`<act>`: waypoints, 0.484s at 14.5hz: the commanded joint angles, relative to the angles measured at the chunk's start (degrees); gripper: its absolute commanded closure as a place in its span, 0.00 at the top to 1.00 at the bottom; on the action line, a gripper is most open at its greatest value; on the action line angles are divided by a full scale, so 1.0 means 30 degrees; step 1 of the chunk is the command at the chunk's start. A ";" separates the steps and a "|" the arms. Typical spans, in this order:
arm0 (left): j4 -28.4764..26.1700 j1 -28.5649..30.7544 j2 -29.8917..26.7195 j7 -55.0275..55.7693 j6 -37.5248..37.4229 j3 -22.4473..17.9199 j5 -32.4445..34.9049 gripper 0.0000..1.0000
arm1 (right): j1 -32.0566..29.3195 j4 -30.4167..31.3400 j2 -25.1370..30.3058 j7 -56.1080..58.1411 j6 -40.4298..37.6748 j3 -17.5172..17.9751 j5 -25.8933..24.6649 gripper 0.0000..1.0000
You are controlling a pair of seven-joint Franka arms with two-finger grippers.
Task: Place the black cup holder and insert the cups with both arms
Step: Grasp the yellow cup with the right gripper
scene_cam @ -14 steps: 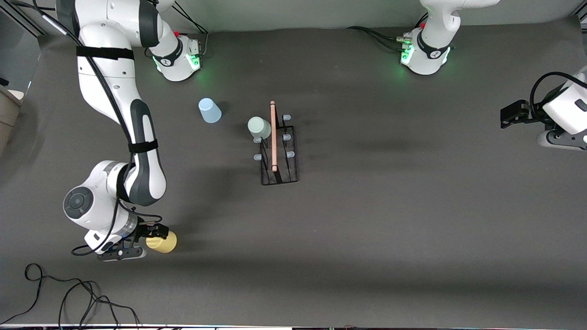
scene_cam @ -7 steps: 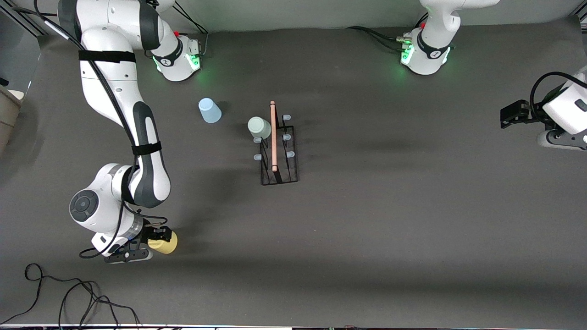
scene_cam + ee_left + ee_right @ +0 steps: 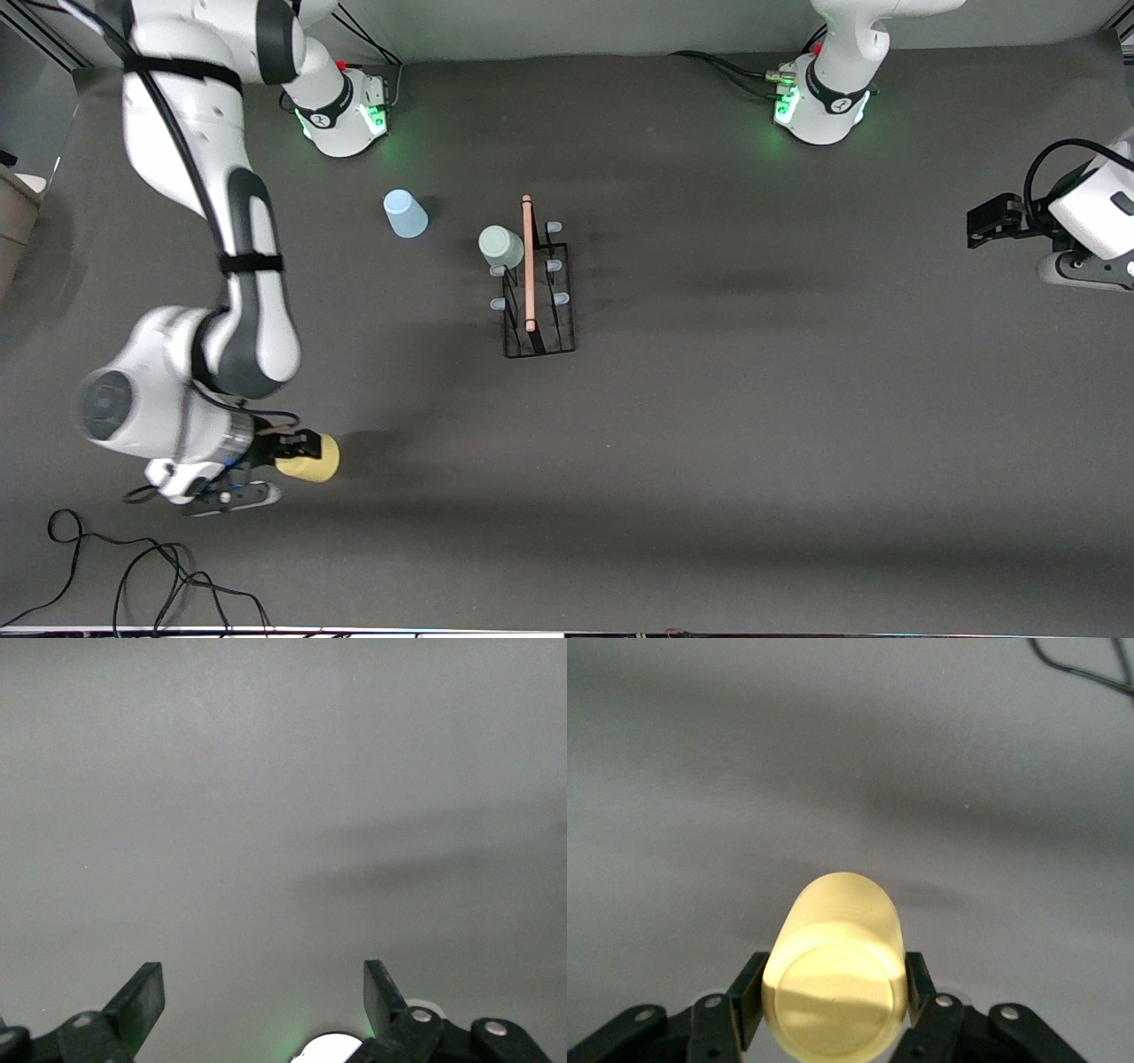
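My right gripper (image 3: 291,454) (image 3: 833,992) is shut on the yellow cup (image 3: 310,458) (image 3: 837,970), which is upside down between its fingers, a little above the mat at the right arm's end. The black cup holder (image 3: 539,341) stands mid-table with its wooden rod handle (image 3: 529,266) on top. A sage green cup (image 3: 500,246) sits upside down on one of its pegs. The pale blue cup (image 3: 405,213) stands upside down on the mat, beside the holder toward the right arm's base. My left gripper (image 3: 982,221) (image 3: 263,1001) waits open over the left arm's end, with nothing between its fingers.
Loose black cables (image 3: 133,567) lie at the table's front corner near the right gripper. The arm bases (image 3: 345,115) (image 3: 819,111) stand along the table's edge farthest from the front camera. Several holder pegs with pale blue tips (image 3: 555,265) carry nothing.
The right gripper has shut on the yellow cup and lifted it slightly off the mat; the right arm's wrist has risen. The left arm has not moved.
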State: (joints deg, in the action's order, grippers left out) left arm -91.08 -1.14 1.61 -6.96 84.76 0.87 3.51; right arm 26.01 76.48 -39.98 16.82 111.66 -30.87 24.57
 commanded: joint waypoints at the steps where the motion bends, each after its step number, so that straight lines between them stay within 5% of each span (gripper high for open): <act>1: 0.0242 0.0145 0.0049 -0.0286 -0.0246 0.0120 0.0149 1.00 | 0.0351 -0.0297 0.2452 -0.1729 -0.2847 0.0124 -0.1856 0.21; 7: 0.0242 0.0145 0.0078 -0.0286 -0.0246 0.0120 0.0149 1.00 | 0.5208 0.0753 0.5064 -0.9924 -0.5170 0.0065 -0.3005 0.21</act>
State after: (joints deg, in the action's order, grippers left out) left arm -91.07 -1.11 1.65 -6.97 84.76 0.87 3.51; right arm 36.07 75.32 -27.01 -3.75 95.86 -30.59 17.24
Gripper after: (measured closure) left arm 0.000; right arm 0.339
